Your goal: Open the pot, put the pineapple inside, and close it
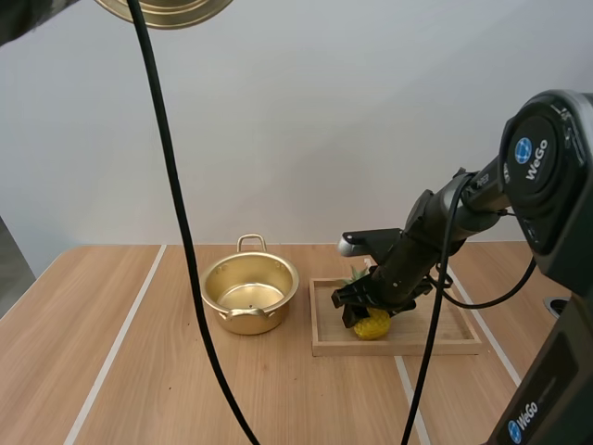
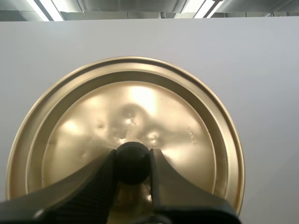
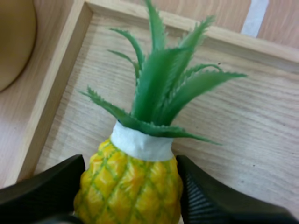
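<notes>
I am logging a light wooden table with white stripes, carrying everything below. A shallow rectangular wooden tray is sitting right of centre. Just left of it a round golden metal pot is standing open and empty.

The round golden metal lid is hanging high above the table. My left gripper is pinching its black round knob between nearly closed fingers.

A small yellow pineapple with a green leaf crown is sitting inside the tray at its pot-side end. Its long axis is running towards the tray's far rim, crown leading. I cannot tell whether it is lying flat or tilting.

My right gripper is reaching down into the tray, its fingers standing wide apart and pressing the pineapple's body on both sides.
</notes>
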You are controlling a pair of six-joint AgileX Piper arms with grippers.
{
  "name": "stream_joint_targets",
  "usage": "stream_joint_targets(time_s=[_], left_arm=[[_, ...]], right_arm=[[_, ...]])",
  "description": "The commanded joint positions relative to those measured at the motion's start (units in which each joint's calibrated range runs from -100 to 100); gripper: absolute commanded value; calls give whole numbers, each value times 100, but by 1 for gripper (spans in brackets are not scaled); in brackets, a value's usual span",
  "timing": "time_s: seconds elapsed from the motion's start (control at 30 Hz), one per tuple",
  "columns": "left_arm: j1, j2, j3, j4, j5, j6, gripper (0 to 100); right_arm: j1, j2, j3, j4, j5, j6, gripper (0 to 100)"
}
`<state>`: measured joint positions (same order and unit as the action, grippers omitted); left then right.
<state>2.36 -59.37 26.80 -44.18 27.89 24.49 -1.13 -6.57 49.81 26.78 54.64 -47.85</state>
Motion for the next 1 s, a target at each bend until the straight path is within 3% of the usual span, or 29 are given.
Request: stream_joint_targets(time_s=[0.0, 0.53, 0.77, 0.97], left_arm=[[-16, -15, -47, -102, -60, -34, 0], [-16, -15, -47, -92, -60, -14, 0], [-16, -15, -47, -92, -60, -14, 0], [-16, -15, -47, -92, -60, -14, 0]], right_arm=[[1, -356, -98, 172, -259, -62, 0], [1, -3181, -663, 695, -775, -70, 0], [1, -3466, -663, 1001, -775, -395, 0], [96, -3454, -663, 1807, -897, -1010, 0]])
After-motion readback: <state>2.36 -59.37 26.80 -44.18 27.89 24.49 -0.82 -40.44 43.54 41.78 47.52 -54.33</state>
